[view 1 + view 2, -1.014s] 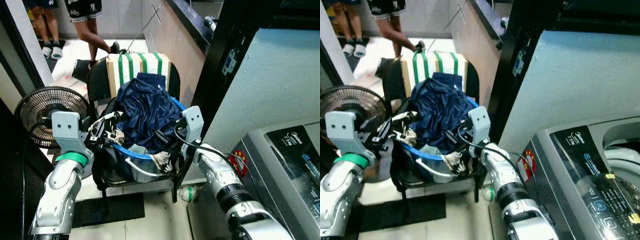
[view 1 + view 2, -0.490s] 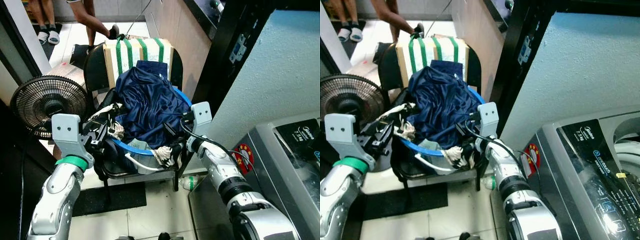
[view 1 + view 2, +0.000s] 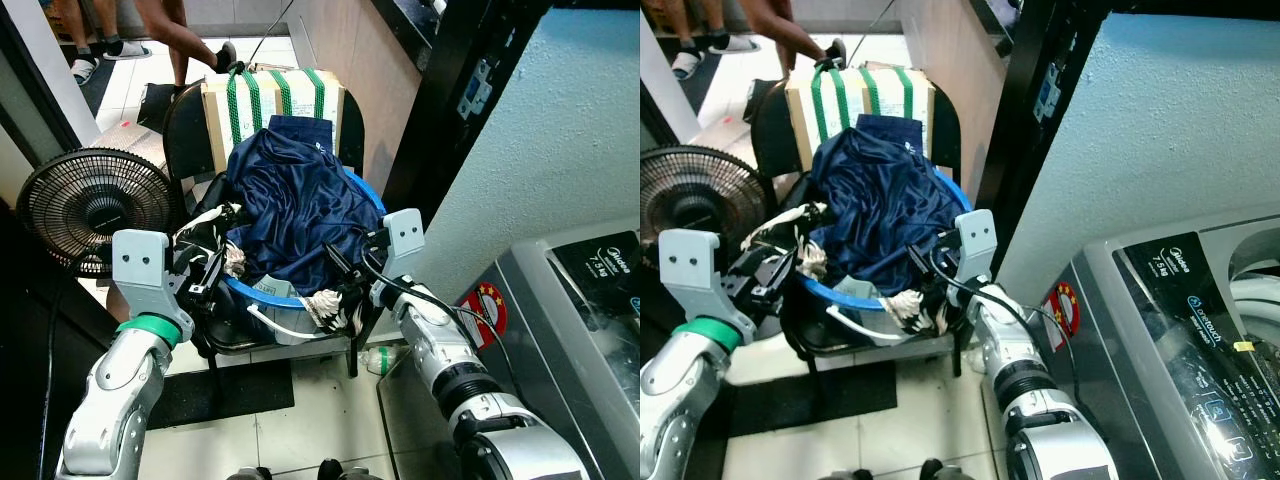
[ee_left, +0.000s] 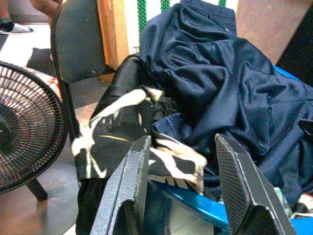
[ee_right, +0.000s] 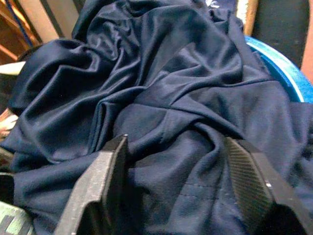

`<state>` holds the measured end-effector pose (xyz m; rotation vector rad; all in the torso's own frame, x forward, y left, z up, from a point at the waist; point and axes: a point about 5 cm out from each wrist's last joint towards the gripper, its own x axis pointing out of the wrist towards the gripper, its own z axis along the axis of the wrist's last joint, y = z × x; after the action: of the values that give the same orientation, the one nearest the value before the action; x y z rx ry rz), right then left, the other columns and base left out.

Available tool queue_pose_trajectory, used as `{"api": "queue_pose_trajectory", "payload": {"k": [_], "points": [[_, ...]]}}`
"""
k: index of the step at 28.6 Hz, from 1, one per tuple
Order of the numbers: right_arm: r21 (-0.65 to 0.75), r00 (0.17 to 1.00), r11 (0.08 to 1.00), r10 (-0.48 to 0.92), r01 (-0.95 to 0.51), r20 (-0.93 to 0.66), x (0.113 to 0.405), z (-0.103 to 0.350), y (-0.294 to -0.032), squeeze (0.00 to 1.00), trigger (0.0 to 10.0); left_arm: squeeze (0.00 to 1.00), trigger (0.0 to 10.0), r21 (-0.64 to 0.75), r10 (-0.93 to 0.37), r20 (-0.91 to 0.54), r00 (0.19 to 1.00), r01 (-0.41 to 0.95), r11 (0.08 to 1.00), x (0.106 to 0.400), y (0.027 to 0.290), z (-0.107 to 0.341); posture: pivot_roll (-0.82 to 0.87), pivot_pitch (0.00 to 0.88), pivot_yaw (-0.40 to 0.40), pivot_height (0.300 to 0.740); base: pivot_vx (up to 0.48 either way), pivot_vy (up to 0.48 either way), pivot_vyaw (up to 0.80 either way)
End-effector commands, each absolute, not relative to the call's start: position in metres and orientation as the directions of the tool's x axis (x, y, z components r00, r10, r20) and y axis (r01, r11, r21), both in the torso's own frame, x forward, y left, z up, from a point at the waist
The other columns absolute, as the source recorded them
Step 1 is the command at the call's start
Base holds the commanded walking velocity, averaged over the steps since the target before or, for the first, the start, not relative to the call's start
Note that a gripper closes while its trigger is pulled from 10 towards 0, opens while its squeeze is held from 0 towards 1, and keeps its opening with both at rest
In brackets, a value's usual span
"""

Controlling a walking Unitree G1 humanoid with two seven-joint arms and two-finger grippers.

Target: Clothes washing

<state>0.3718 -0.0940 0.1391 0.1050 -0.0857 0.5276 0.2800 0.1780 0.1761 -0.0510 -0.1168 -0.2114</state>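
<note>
A blue basin (image 3: pixel 352 196) sits on the seat of a black chair (image 3: pixel 186 130), heaped above its rim with laundry. On top lies a dark navy garment (image 3: pixel 290 205), its long axis running from the near rim up toward the chair back at the far side, where its far end leans against a cardboard box with green stripes (image 3: pixel 270 95). A black-and-white patterned cloth (image 3: pixel 215 225) hangs over the basin's left rim, and another patterned piece (image 3: pixel 325 308) droops over the near rim beside the basin's white handle (image 3: pixel 275 325).

The left gripper (image 4: pixel 183 183) reaches forward from the near left, its 2 fingers (image 4: pixel 124 191) spread wide and empty just short of the patterned cloth at the left rim. The right gripper (image 5: pixel 176 181) comes in from the near right with its forearm angled up toward the basin, fingers (image 5: pixel 98 183) wide apart, poised just over the navy garment's folds; whether they touch the fabric cannot be told.

A black floor fan (image 3: pixel 90 205) stands left of the chair. A grey washing machine (image 3: pixel 1200 330) stands at the near right. 2 people's legs (image 3: pixel 185 40) show at the far left.
</note>
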Motion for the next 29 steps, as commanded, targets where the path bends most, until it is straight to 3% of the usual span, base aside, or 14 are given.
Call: {"api": "queue_pose_trajectory", "payload": {"k": [1,25,29], "points": [[0.128,0.868,0.86,0.495,-0.494,0.02,0.363,0.113,-0.096,0.0,0.0,0.0,10.0,-0.033,-0.228,0.099,0.969,0.232,0.972,0.279,0.175,0.173,0.11,0.224,0.027,0.74,0.0,0.0,0.0],[0.152,0.877,0.864,0.474,-0.481,0.083,0.365,0.12,-0.103,0.0,0.0,0.0,10.0,-0.002,-0.278,0.094,0.956,0.279,0.96,0.28,0.17,0.173,0.1,0.182,0.027,0.74,0.0,0.0,0.0],[0.192,0.89,0.871,0.43,-0.453,0.151,0.373,0.137,-0.11,0.0,0.0,0.0,10.0,-0.007,-0.274,0.107,0.956,0.276,0.961,0.283,0.169,0.175,0.1,0.153,0.025,0.74,0.0,0.0,0.0]]}}
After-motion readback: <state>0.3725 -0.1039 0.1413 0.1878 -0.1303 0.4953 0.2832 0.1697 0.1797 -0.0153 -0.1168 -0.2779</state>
